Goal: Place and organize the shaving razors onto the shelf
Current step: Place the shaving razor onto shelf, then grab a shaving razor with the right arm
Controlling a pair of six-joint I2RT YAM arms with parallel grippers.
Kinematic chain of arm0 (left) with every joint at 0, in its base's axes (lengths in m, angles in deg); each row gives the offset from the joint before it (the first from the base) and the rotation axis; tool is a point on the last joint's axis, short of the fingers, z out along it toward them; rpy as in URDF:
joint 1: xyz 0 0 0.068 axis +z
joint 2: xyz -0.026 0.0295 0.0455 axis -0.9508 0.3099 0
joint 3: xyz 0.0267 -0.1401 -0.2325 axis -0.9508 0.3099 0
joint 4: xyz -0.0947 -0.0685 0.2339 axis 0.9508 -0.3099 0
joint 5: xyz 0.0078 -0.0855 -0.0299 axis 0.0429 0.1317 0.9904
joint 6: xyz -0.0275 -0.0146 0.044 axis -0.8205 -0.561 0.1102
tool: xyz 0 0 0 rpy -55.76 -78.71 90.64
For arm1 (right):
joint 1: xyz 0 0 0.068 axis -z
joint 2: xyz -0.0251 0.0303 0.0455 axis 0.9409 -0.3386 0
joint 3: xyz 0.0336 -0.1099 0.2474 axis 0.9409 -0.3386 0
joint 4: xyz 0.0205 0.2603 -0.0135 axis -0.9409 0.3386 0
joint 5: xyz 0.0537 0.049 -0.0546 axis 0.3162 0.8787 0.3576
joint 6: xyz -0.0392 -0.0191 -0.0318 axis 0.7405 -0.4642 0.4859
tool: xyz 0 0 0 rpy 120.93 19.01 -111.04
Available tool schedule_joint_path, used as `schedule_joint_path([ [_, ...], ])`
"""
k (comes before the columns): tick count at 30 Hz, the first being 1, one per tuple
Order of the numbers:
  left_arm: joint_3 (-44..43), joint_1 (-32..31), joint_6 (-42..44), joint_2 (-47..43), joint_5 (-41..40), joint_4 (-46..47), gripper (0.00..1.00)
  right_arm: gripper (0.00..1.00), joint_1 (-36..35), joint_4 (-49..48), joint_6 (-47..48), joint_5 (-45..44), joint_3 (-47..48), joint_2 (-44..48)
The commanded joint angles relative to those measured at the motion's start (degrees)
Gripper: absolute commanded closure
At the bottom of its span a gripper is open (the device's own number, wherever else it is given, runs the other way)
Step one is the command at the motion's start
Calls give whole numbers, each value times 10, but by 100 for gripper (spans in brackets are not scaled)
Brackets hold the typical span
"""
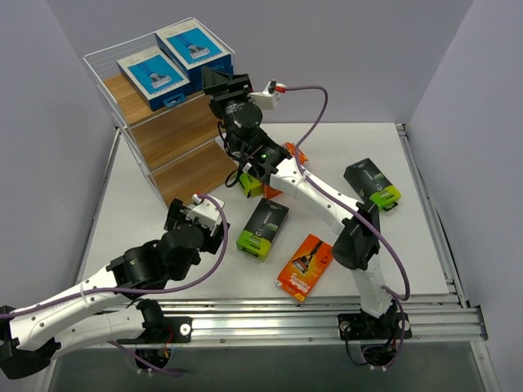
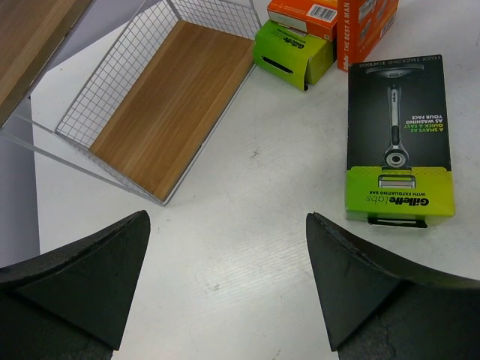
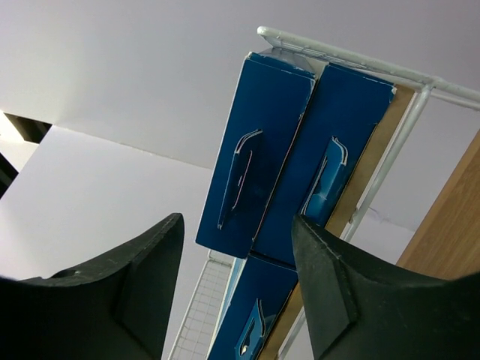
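The shelf (image 1: 184,131) stands at the far left, with three blue-and-white razor packs (image 1: 153,75) (image 1: 192,45) on its top board. My right gripper (image 1: 214,80) is at that tier, open. In its wrist view its fingers (image 3: 238,221) stand apart in front of the blue pack ends (image 3: 255,150) and grip nothing. My left gripper (image 2: 227,217) hangs open and empty over bare table near the shelf's bottom board (image 2: 169,105). A black-and-lime pack (image 2: 400,142) lies flat just right of it.
More packs lie on the table: a black-and-lime one (image 1: 373,184) at the right, another (image 1: 249,184) under the right arm, an orange one (image 1: 306,266) near the front, and orange ones (image 2: 304,11) by the shelf's foot. The shelf's white wire frame (image 3: 390,75) is close to the right fingers.
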Motion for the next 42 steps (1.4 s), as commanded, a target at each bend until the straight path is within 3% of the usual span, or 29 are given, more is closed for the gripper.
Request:
schedule_joint_path([
  [1,-8,4,5,9,5,8,6,44,1,-17,10,2,-7,46],
  [11,-5,6,5,8,-3,8,6,39,-4,-28,26,10,-73,111],
  [20,-2,10,10,-2,-19,14,6,35,-8,-41,52,1,-247,241],
  [29,-1,12,15,-17,-39,21,6,27,2,53,130,15,-430,386],
  [40,10,16,21,-23,-45,46,6,21,36,181,148,35,-681,578],
  [42,10,16,21,-19,-43,51,6,11,39,194,141,29,-702,591],
])
